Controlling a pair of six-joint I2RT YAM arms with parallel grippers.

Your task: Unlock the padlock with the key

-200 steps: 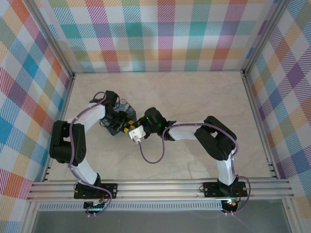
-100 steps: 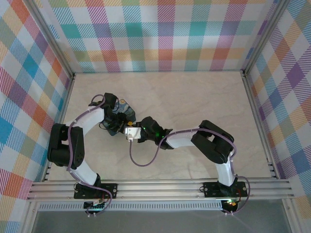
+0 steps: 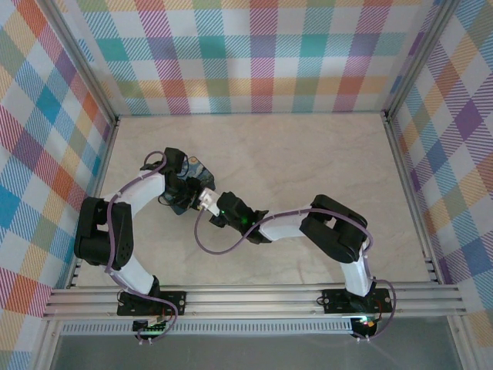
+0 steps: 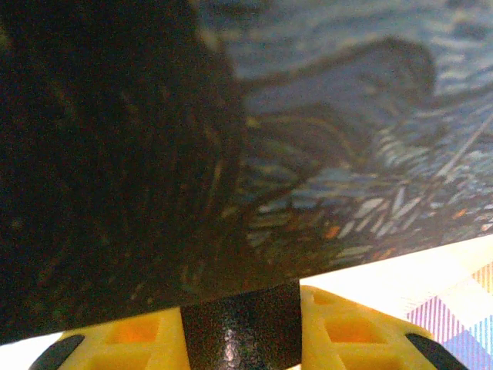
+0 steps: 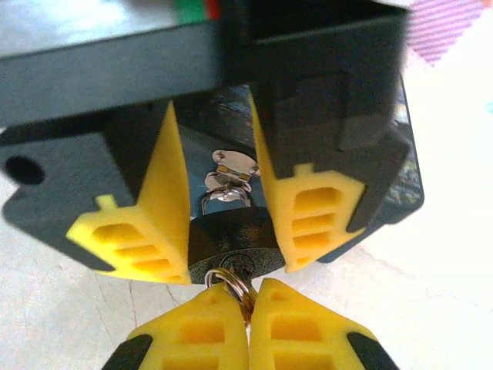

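Observation:
The small black padlock (image 5: 231, 239) hangs by its thin shackle from the silver hasp (image 5: 231, 163) of the blue painted tin (image 3: 199, 168). My left gripper (image 3: 191, 190) is shut on the padlock body, one yellow finger (image 5: 154, 223) on each side. In the left wrist view the padlock (image 4: 239, 327) sits between those fingers under the tin (image 4: 323, 116). My right gripper (image 5: 250, 297) is shut on the key (image 5: 245, 289), whose ring shows at the keyhole in the padlock's underside. From above, the right gripper (image 3: 209, 202) meets the left one at the tin's near corner.
Plaid walls enclose the beige table (image 3: 308, 154) on three sides, with an aluminium rail (image 3: 254, 297) along the near edge. The right arm's purple cable (image 3: 208, 245) loops low over the table in front of the tin. Open tabletop lies to the right and behind.
My right arm has turned its gripper with the key in place at the padlock. The left arm and tin have hardly moved.

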